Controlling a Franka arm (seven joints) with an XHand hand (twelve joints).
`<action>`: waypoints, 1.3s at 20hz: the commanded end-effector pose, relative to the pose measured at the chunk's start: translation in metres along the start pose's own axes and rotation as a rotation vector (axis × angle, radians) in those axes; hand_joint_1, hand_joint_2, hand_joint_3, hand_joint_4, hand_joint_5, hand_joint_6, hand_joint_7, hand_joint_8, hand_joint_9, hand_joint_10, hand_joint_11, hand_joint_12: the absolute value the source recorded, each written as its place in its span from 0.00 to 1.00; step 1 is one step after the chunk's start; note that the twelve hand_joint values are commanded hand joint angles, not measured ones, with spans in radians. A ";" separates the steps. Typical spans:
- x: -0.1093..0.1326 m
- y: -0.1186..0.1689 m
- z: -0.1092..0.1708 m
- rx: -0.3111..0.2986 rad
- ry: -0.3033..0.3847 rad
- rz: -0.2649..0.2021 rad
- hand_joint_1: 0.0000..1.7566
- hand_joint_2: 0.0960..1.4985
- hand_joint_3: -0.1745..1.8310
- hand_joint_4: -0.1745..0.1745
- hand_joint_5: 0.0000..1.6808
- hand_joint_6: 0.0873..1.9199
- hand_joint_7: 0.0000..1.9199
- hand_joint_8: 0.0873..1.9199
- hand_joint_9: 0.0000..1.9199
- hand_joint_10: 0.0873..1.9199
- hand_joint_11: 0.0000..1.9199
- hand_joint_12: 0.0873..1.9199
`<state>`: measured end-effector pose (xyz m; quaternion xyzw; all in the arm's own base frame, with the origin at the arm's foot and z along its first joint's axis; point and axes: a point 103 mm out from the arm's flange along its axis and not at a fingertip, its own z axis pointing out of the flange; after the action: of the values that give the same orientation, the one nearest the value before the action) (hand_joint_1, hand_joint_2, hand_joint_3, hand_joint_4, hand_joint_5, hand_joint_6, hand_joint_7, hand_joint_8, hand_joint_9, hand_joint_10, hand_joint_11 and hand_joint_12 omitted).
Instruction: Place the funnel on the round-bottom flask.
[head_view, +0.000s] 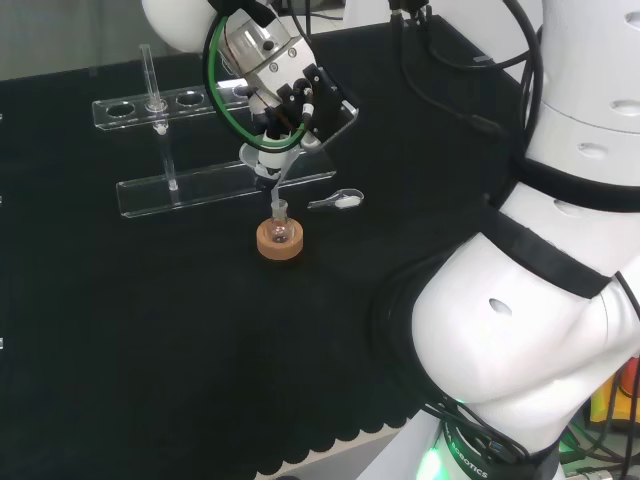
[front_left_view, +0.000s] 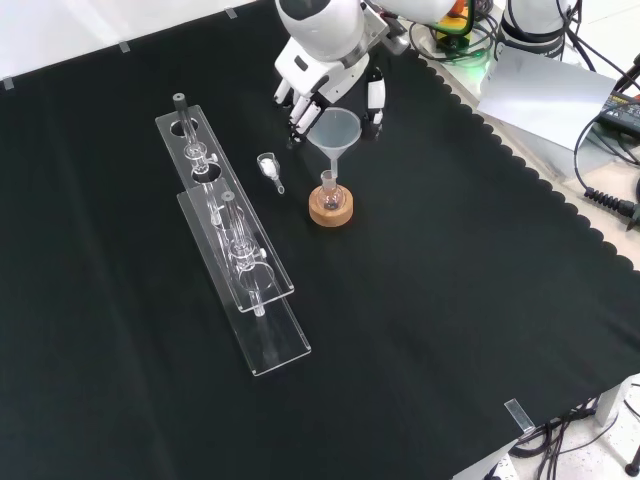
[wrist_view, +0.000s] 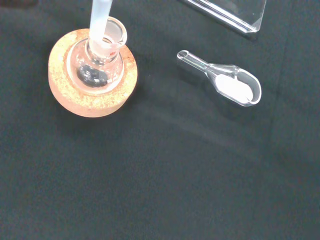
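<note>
— Most of it looks done? The hand (front_left_view: 325, 75) has its fingers curled round the funnel (front_left_view: 335, 130), near the cloth's far edge in the front view.

— Yes; its stem is in the neck of the round-bottom flask (wrist_view: 97, 70) on the cork ring (wrist_view: 92, 75); releasing remains.

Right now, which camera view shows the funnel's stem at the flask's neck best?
The wrist view: the funnel stem enters the round-bottom flask neck, close up. The front view shows the whole funnel under the hand; in the head view the stem is thin and small.
</note>
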<state>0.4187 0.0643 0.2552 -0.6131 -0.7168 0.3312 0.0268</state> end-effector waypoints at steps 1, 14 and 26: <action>-0.001 0.004 0.004 -0.001 0.000 -0.001 0.38 0.49 0.32 0.43 0.29 0.31 0.30 0.37 0.52 0.25 0.27 0.64; -0.006 0.006 0.004 0.009 0.006 0.010 0.38 0.49 0.33 0.43 0.29 0.32 0.30 0.37 0.52 0.26 0.27 0.64; -0.007 0.006 0.010 0.022 -0.005 -0.001 0.38 0.49 0.33 0.43 0.29 0.32 0.30 0.37 0.52 0.26 0.27 0.64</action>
<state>0.4222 0.0546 0.2496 -0.6135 -0.7136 0.3367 0.0310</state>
